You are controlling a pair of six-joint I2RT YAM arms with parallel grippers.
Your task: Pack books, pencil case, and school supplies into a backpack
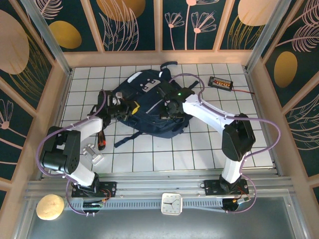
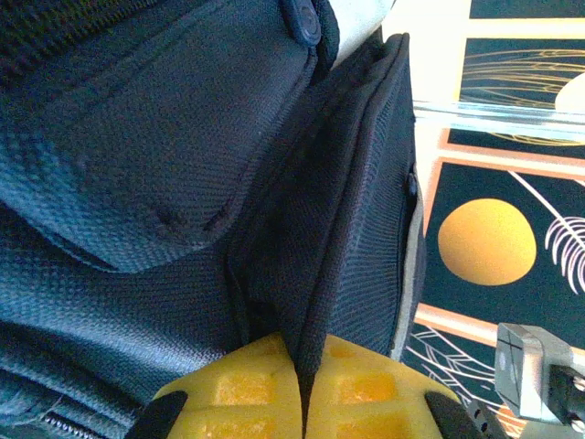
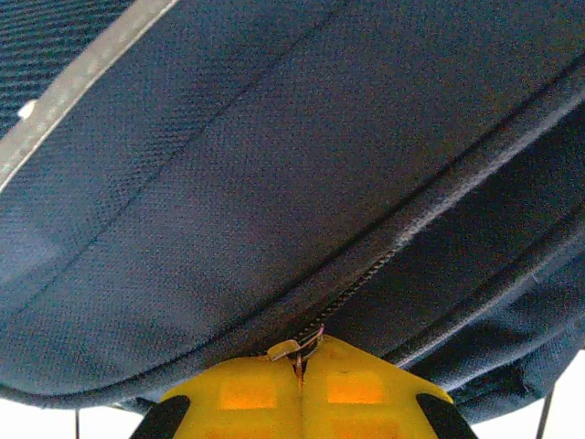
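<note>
The navy backpack [image 1: 152, 124] lies on the white tiled table between both arms, its white patches towards the far side. My left gripper [image 1: 125, 107] is at its left side; in the left wrist view the yellow fingers [image 2: 247, 393] are shut on a fold of the backpack's fabric [image 2: 315, 311]. My right gripper [image 1: 168, 106] is on the backpack's right part. In the right wrist view it [image 3: 300, 366] is shut on a small metal zipper pull [image 3: 297, 347] at the end of a zipper line on the backpack [image 3: 274, 137]. The books, pencil case and school supplies are out of view.
A black box with orange lights [image 1: 221, 82] and its cable sit at the far right. A dark strap [image 1: 124, 139] trails from the backpack towards the near side. A small grey-white object [image 1: 93, 153] lies by the left arm. Wooden walls enclose the table.
</note>
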